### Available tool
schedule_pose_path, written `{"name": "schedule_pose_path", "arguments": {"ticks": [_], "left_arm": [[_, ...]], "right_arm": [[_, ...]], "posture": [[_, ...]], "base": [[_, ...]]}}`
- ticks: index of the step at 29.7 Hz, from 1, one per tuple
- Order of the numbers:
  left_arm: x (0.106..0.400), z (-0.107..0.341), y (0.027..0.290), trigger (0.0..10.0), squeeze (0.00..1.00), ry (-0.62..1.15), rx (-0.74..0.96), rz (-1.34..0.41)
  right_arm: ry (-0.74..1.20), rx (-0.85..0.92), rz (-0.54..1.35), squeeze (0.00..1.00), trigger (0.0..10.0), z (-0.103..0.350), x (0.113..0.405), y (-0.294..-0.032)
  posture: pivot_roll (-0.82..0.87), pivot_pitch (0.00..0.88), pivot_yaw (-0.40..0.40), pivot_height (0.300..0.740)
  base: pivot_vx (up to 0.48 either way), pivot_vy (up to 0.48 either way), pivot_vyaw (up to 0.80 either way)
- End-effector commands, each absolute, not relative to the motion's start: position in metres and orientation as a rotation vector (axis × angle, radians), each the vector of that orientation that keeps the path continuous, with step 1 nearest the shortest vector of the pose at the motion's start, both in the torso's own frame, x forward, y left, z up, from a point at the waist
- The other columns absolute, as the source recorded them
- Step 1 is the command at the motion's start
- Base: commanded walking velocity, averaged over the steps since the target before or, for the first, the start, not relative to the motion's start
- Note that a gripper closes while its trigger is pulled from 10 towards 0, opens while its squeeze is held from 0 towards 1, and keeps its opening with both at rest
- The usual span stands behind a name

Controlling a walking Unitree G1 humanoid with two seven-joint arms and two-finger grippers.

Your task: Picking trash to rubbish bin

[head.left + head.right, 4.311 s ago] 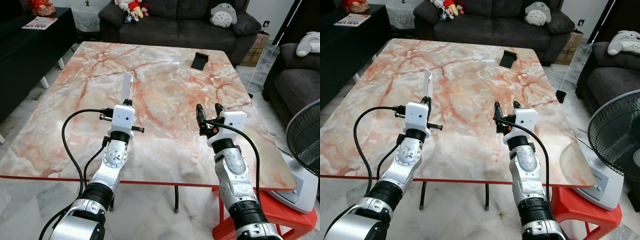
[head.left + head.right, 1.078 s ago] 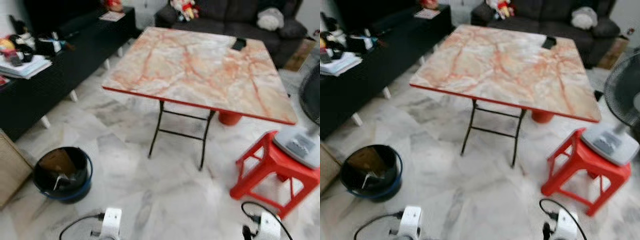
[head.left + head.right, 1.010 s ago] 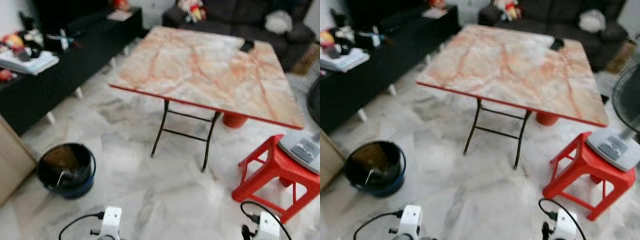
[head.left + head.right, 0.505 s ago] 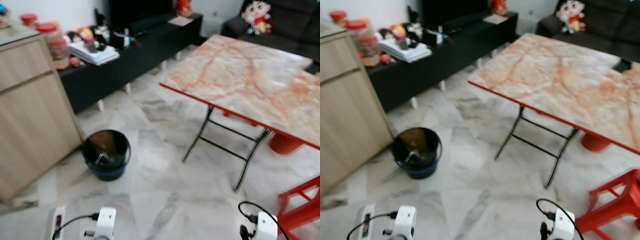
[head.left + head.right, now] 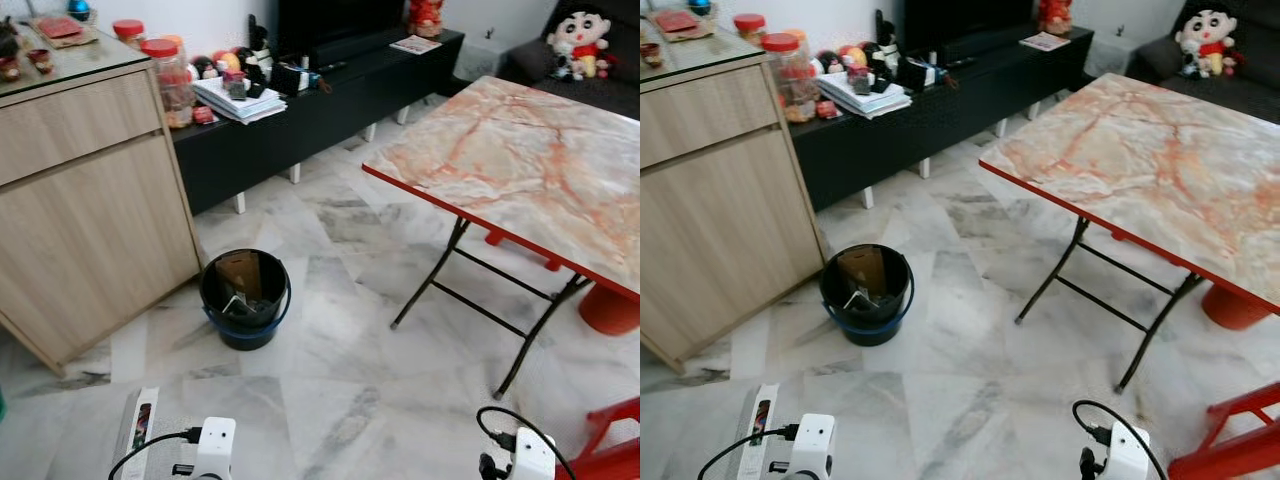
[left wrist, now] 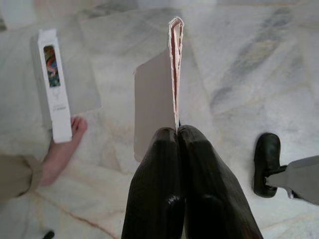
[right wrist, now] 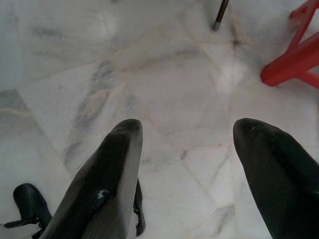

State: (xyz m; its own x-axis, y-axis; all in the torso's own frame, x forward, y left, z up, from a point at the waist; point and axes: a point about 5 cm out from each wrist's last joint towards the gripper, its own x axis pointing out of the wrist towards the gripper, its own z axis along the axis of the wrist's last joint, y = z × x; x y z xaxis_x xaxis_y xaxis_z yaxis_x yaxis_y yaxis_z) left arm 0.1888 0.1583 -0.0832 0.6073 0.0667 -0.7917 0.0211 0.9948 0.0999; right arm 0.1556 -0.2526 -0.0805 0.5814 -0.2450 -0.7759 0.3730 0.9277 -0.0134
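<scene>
Since half a second ago the head camera has swung further left: the round black rubbish bin with a blue handle now sits nearer the middle of the eye views, and more of the light wooden cabinet shows beside it. Compared with four seconds back, both arms are no longer over the marble-patterned worktop with red edge; they are low over the pale marble-tiled floor, with just the white wrist housings at the bottom edge of the eye views.

Left gripper: jaws closed on a thin, flat piece of pale card with a pinkish torn edge. The card is pinched at its near end between the fingertips and projects straight out beyond them, seen edge-on. It is held above the floor, well apart from the bin. Below it on the floor lies a long white box with a coloured window; a person's bare foot touches the box's end.

Right gripper: jaws wide open, nothing between them, floor tiles beneath. A leg of the red plastic stool is near.

Bin: stands on the floor just beside the cabinet's corner, between cabinet and worktop, and holds brown cardboard and other scraps. A low black TV bench carrying books and jars runs behind.
</scene>
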Motion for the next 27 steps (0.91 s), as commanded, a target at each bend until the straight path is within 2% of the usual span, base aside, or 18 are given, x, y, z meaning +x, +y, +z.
{"name": "schedule_pose_path", "arguments": {"ticks": [1,6,25,27], "left_arm": [[0.1882,-0.0837,0.1597,10.0,0.0,0.926,0.118,0.031],[0.1878,-0.0838,0.1601,10.0,0.0,0.927,0.12,0.033],[0.1867,-0.0843,0.1606,10.0,0.0,0.93,0.118,0.042],[0.1866,-0.0844,0.1607,10.0,0.0,0.93,0.119,0.043]], "right_arm": [[0.858,0.142,-0.357,0.0,10.0,-0.0775,0.1603,-0.2546],[0.857,0.146,-0.362,0.0,10.0,-0.078,0.1599,-0.2534],[0.859,0.163,-0.399,0.0,10.0,-0.0775,0.1598,-0.2565],[0.855,0.178,-0.407,0.0,10.0,-0.0774,0.16,-0.2569]], "posture": [[-0.12,0.051,-0.097,0.74],[-0.12,0.054,-0.097,0.74],[-0.12,0.058,-0.101,0.74],[-0.12,0.058,-0.101,0.74]], "base": [[0.428,0.0,0.0],[0.425,0.0,0.8],[0.426,0.0,0.0],[0.424,0.0,-0.54]]}}
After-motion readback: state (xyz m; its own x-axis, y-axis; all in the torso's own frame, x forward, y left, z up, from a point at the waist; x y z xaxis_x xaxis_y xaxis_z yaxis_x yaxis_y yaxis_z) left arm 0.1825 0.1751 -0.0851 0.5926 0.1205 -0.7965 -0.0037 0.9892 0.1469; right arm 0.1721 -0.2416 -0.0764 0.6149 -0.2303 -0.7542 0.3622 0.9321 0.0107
